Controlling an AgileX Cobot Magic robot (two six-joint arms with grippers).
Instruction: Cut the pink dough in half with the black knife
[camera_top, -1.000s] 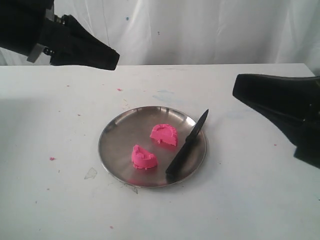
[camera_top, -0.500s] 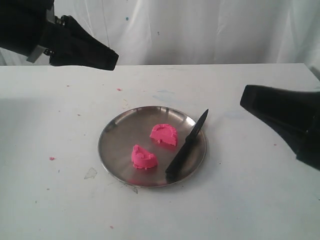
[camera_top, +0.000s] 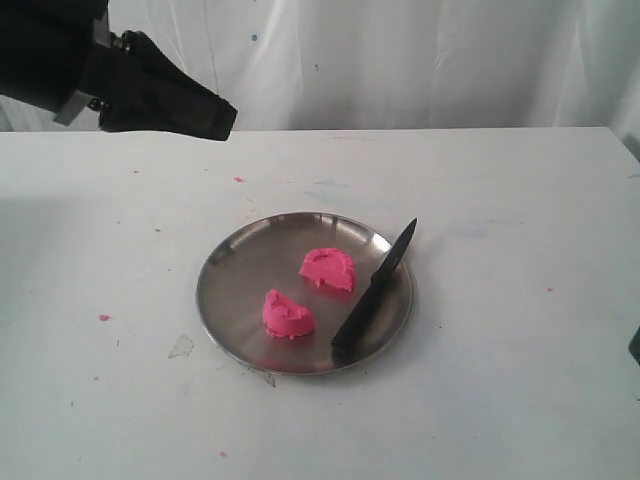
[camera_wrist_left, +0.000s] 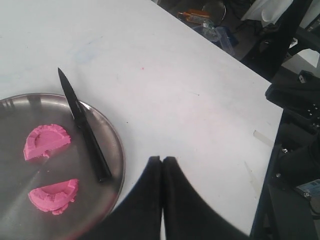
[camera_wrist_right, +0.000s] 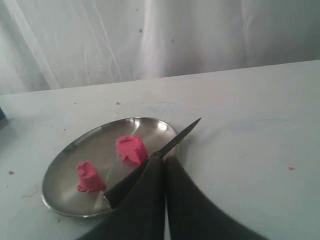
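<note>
Plainly, the pink dough (camera_top: 326, 270) lies as two separate lumps on one steel plate (camera_top: 207, 290) at mid-frame, with one black knife (camera_top: 375, 290) resting across the plate's right rim. The left end effector (camera_top: 226, 117), at upper left, and the right end effector (camera_wrist_right: 164, 161) are both clenched and empty.

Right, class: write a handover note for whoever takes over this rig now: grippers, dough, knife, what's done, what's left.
Left gripper: shut, empty, held off the plate.
Right gripper: shut, empty, also clear of it.
Pink dough: two separate halves, this one and another, on the steel plate.
Black knife: lying free on the plate's right side, tip past the rim.
Done: the cut. Left: nothing I can see.
</note>
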